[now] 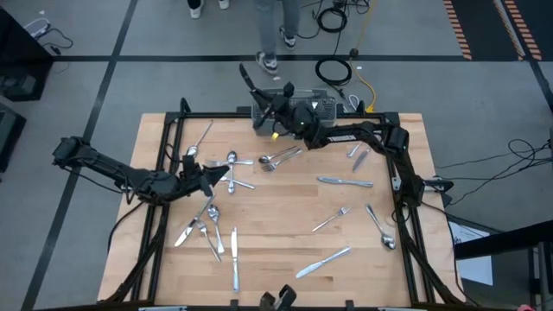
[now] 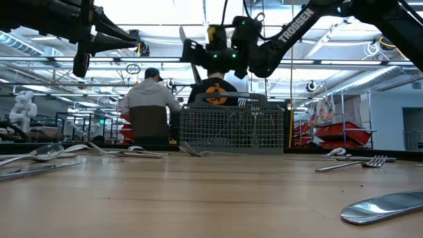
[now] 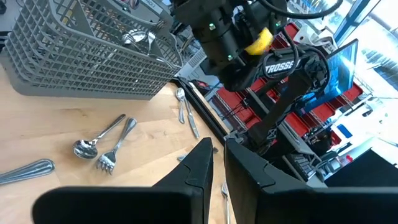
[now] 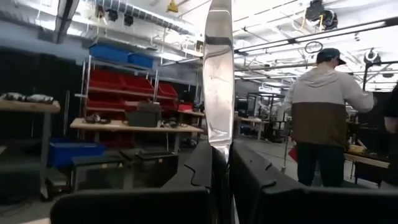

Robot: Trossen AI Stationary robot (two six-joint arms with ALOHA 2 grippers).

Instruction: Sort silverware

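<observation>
Low view: a glossy knife handle (image 2: 383, 206) lies nearest, and slim shiny forks and spoons (image 1: 220, 216) are scattered over the wooden table (image 1: 276, 259), so most sorting remains. Left gripper (image 1: 210, 179) hovers nearly closed, empty. Farther, right gripper (image 1: 275, 112) clamps a table knife (image 4: 217, 81) above the wire-mesh basket (image 2: 231, 129).

Your basket (image 1: 294, 111) sits at the table's (image 1: 276, 259) far edge, centre. The right gripper (image 1: 262, 98) is above the basket's left end, gripping a knife (image 4: 218, 81). The left gripper (image 1: 226, 172) is left of centre. Silverware (image 1: 346, 181) lies scattered across the table, before the basket.
</observation>
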